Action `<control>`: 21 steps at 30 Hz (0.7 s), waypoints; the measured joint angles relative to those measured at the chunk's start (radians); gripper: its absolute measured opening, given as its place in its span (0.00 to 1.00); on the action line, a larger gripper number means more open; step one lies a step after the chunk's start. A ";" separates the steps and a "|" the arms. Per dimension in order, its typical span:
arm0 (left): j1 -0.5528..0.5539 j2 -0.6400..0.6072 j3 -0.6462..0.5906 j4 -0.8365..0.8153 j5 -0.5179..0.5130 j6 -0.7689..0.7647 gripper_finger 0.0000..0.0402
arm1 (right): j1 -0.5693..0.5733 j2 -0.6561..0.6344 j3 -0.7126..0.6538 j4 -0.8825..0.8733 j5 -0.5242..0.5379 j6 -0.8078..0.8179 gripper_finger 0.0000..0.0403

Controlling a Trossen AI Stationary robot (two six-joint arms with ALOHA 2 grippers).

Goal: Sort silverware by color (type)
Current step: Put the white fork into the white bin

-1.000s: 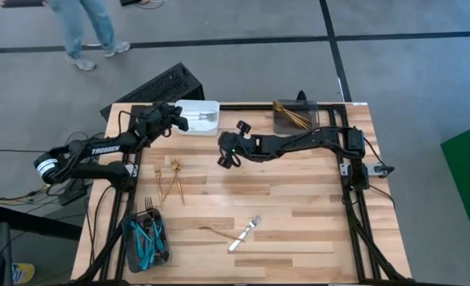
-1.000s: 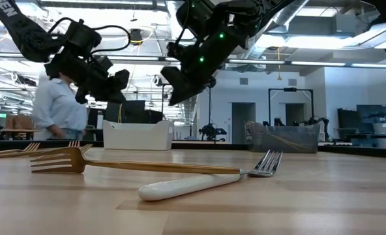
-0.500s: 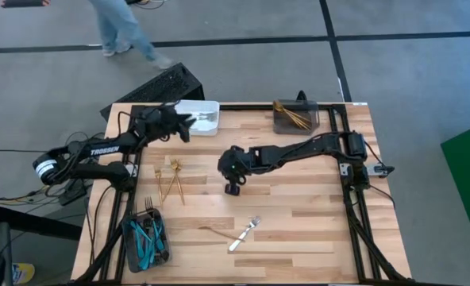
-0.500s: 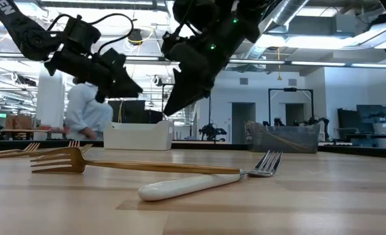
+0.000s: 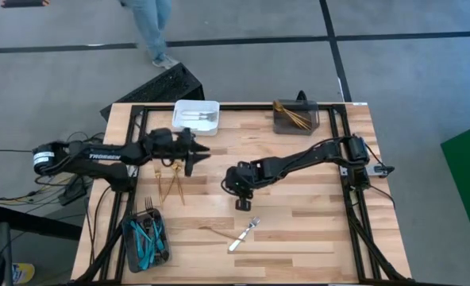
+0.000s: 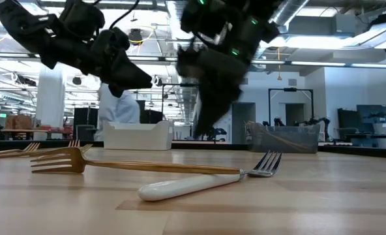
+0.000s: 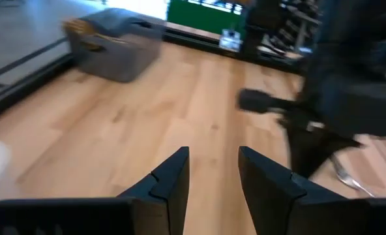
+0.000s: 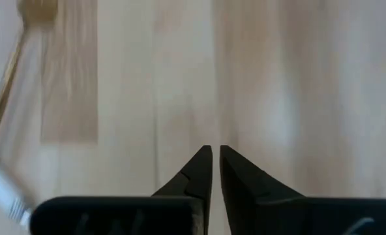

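Nearest the front edge, a white-handled fork [image 5: 244,234] crosses a gold fork [image 5: 213,231], bare wood around them. Right gripper [image 5: 244,204] hangs just behind, fingers nearly together, empty. Left gripper [image 5: 200,151] is parted, empty, over loose gold forks [image 5: 172,179]. White bin [image 5: 197,117] and grey bin [image 5: 296,117] line the far edge.

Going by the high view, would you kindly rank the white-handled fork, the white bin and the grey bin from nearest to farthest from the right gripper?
1. White-handled fork: just below the right gripper, toward the table's near edge.
2. White bin: far edge, toward the left arm's side.
3. Grey bin: far edge, right side; only slightly farther than the white bin, nearly too close to call.
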 joint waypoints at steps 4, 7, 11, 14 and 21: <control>-0.097 0.000 0.000 -0.001 -0.069 0.000 0.29 | 0.005 -0.012 -0.103 0.050 -0.102 0.096 0.19; -0.156 0.000 0.000 -0.001 -0.128 0.000 0.29 | 0.021 -0.027 -0.177 0.089 -0.120 0.180 0.27; -0.213 0.000 0.000 0.000 -0.228 -0.003 0.29 | 0.045 -0.067 -0.243 0.102 -0.111 0.277 0.40; -0.238 0.001 0.000 0.000 -0.264 -0.005 0.29 | 0.071 -0.115 -0.278 0.097 -0.063 0.334 0.49; -0.275 0.001 0.000 0.001 -0.279 -0.025 0.29 | 0.144 -0.270 -0.389 0.145 0.062 0.432 0.58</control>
